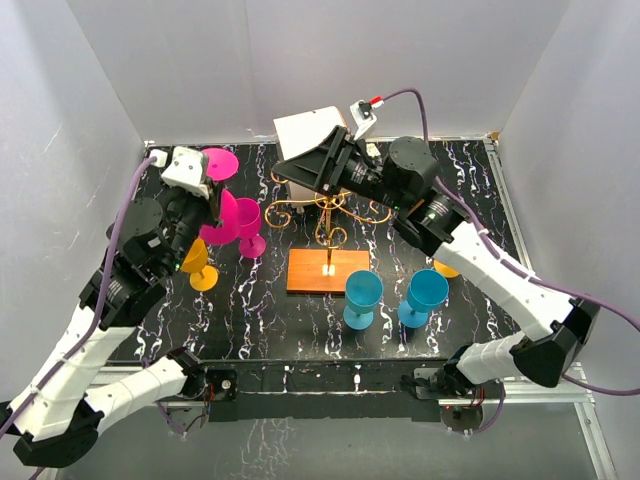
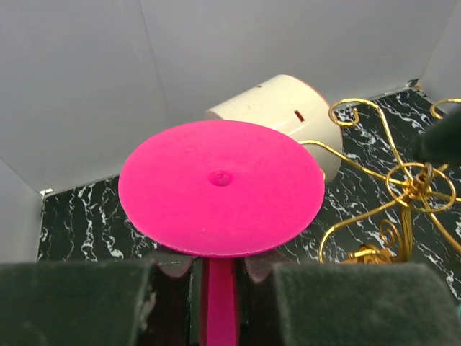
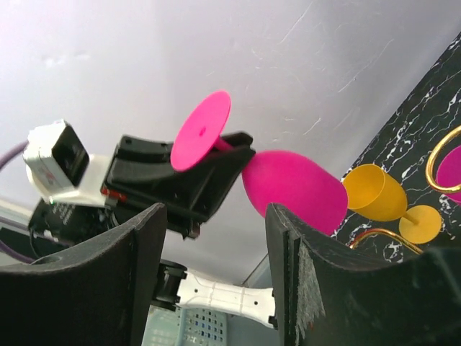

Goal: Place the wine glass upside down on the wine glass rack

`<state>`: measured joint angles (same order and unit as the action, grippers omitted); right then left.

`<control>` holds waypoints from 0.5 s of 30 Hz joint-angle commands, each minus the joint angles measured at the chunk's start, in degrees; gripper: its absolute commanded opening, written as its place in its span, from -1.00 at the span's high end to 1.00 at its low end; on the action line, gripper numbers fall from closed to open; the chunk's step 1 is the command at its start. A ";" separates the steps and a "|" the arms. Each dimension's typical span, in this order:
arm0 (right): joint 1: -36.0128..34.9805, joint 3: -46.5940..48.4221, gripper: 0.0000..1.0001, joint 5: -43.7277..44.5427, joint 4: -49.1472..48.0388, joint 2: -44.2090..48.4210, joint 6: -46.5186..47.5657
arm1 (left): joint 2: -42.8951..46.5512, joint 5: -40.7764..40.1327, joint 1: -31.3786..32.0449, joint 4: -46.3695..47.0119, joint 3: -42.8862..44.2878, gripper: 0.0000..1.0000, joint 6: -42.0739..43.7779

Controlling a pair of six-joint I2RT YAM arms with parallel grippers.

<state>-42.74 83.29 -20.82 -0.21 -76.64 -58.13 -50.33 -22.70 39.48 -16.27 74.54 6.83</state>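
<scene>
The pink wine glass (image 3: 292, 191) is off the desk (image 1: 260, 320), well left of the wine glass rack (image 1: 325, 215) and not touching it. The left claw (image 2: 218, 272) is clamped on its stem just below the flat round foot. That foot faces the left wrist camera. How far the glass is tilted cannot be fixed. No contents are seen in it. The right claw (image 3: 215, 238) hangs above the back of the rack with its jaws apart and nothing between them. The rack stands near the middle of the desk: thin gold wire, curled scroll arms on a central post, on a flat orange-brown wooden base (image 1: 327, 270). No glass hangs on it. A second pink glass (image 1: 249, 228) stands upright on the desk between the held glass and the rack's left scrolls. A yellow glass (image 1: 198, 265) stands upright near the left arm. Two blue glasses (image 1: 362, 298) (image 1: 425, 296) stand upright side by side just right of the base, mouths up, with nothing visible inside. A white cylindrical box (image 2: 277, 108) lies on its side by the back wall behind the rack; a small slot shows on it. A yellow piece (image 1: 446, 269) is mostly hidden behind the right forearm and cannot be identified. The glasses look like smooth opaque plastic. The desk top is black with white marbled veins.
</scene>
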 commanded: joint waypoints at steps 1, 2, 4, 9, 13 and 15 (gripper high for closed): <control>-2.00 5.83 -0.08 2.81 -1.55 -3.20 -3.47 | 4.57 3.05 -0.20 3.47 -4.21 1.00 -1.28; -2.42 6.79 -0.08 2.77 -1.18 -4.13 -3.37 | 5.41 3.96 -0.20 4.04 -5.14 1.00 -1.35; -3.44 7.82 -0.06 3.13 -1.49 -5.56 -2.64 | 6.58 6.05 -0.22 5.27 -6.97 1.00 -1.50; -5.41 9.74 -0.04 3.62 -0.57 -8.34 -2.30 | 7.37 10.22 -0.20 6.51 -8.92 1.00 -1.28; -6.16 10.77 0.05 2.04 -0.23 -9.80 -2.59 | 7.45 11.22 -0.20 6.98 -9.47 1.00 -0.78; -6.30 10.93 0.15 1.80 -0.28 -10.00 -2.80 | 7.63 11.35 -0.20 7.40 -10.08 1.00 -0.77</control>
<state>-48.62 90.74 -18.37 1.52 -86.70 -60.55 -43.35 -13.45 39.48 -12.21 65.45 5.58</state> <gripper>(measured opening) 0.460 0.088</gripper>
